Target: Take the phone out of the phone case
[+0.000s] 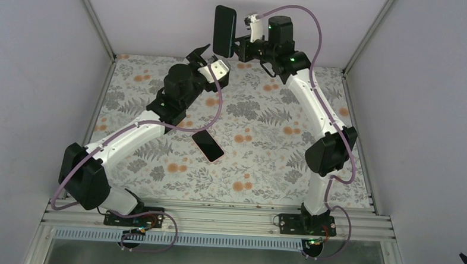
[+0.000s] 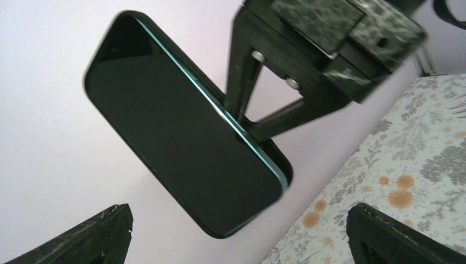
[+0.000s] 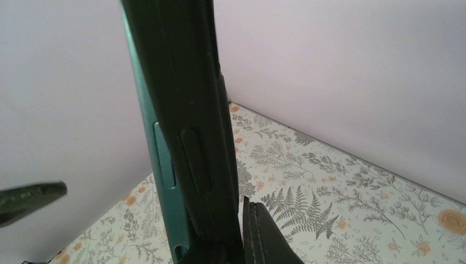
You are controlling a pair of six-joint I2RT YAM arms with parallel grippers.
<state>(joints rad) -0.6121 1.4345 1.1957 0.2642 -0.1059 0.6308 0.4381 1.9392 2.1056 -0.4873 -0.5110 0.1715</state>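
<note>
My right gripper (image 1: 239, 48) is shut on the cased phone (image 1: 225, 30) and holds it upright, high above the table's back edge. The phone has a dark screen (image 2: 181, 126) and a teal edge (image 3: 159, 165). The black case (image 3: 203, 137) wraps its back. At one corner the teal edge stands slightly off the case. One right finger (image 3: 266, 236) presses the case's back. My left gripper (image 1: 206, 54) is open and empty, just left of and below the phone. Its fingertips (image 2: 104, 234) sit wide apart and touch nothing.
A black phone-shaped slab (image 1: 208, 146) lies flat in the middle of the floral table (image 1: 265, 157). White walls enclose the back and sides. A left finger tip (image 3: 30, 199) shows at the left of the right wrist view.
</note>
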